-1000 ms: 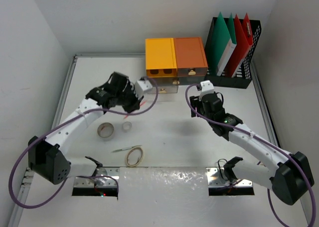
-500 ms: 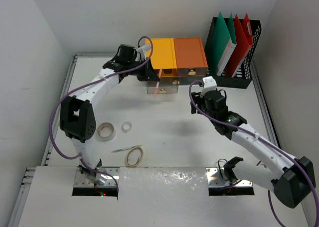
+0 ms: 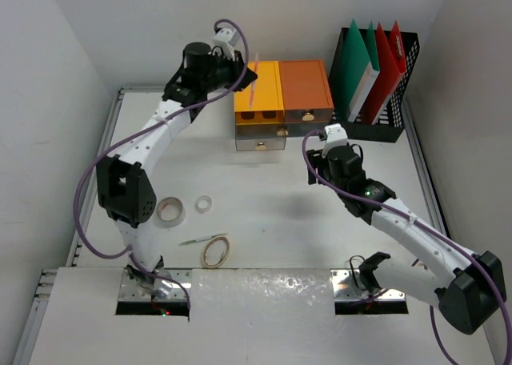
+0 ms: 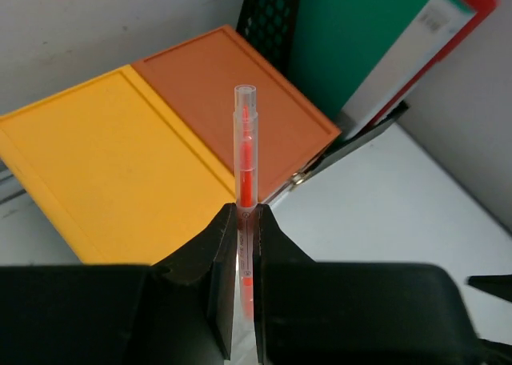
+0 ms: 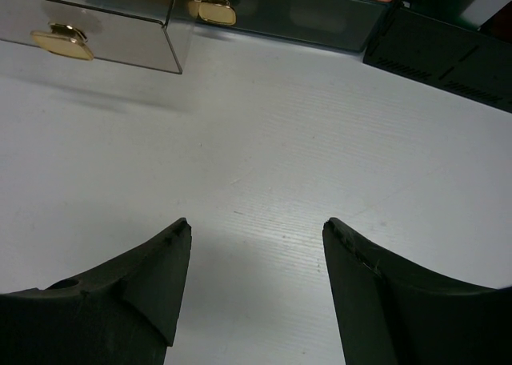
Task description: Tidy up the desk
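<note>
Tidying looks barely begun: the left claw point(image 4: 246, 213) pinches a red pen point(image 4: 246, 149) over the yellow box point(image 3: 258, 93) at the desk point(image 3: 272, 221) far edge, the right claw point(image 5: 256, 225) gapes empty, and tape rolls point(image 3: 170, 211) lie loose near the near edge.

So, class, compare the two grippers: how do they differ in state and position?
The left gripper is shut on a red pen; the right gripper is open and empty. The left gripper is high over the yellow box; the right gripper is lower, well above the desk. Both have black fingers.
</note>
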Tool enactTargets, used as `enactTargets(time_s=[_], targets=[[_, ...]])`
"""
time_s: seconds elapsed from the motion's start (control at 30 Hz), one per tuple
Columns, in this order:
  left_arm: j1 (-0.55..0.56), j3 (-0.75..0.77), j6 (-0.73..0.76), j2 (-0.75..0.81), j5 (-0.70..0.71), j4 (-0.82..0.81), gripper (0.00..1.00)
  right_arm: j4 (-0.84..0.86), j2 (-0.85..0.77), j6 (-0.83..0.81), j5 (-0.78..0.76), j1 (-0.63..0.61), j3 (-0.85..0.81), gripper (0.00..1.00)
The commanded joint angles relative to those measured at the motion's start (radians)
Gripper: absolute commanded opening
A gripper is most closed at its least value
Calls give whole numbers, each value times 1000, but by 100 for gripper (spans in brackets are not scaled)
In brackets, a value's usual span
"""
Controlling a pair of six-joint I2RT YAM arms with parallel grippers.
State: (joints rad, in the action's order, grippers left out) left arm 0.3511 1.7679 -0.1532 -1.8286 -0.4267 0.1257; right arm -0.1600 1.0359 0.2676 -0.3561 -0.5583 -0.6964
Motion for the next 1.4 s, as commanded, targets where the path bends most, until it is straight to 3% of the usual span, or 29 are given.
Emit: enactTargets(time_s=[0.0, 0.17, 0.4, 0.8, 0.83, 0.97, 1.0, 1.13, 1.27, 1.37], targets=[[17, 23, 108, -92, 31, -26, 0, 1, 0, -14, -12, 3, -38, 65], [61, 45, 234, -162, 97, 29, 0, -15, -13, -22, -27, 3, -34, 65], [68, -145, 274, -83, 127, 6, 0, -33, -39, -50, -44, 3, -29, 66], [83, -105, 356, -107, 151, 166, 0, -52, -57, -48, -44, 3, -41, 67], [88, -104, 360, -109, 146, 175, 2, -58, -60, -50, -44, 1, -41, 68], [107, -82, 391, -89, 140, 210, 32, -53, -80, -53, -61, 1, -22, 68], [108, -67, 399, -86, 131, 236, 36, -43, -80, -53, -61, 3, -17, 68], [108, 114, 394, -86, 160, 333, 43, -42, -65, -51, -46, 3, -20, 68], [108, 218, 420, -25, 201, 432, 49, -44, -65, -51, -24, 3, -17, 69], [106, 242, 510, 64, 160, 604, 58, -41, -69, -56, -23, 3, -9, 69]])
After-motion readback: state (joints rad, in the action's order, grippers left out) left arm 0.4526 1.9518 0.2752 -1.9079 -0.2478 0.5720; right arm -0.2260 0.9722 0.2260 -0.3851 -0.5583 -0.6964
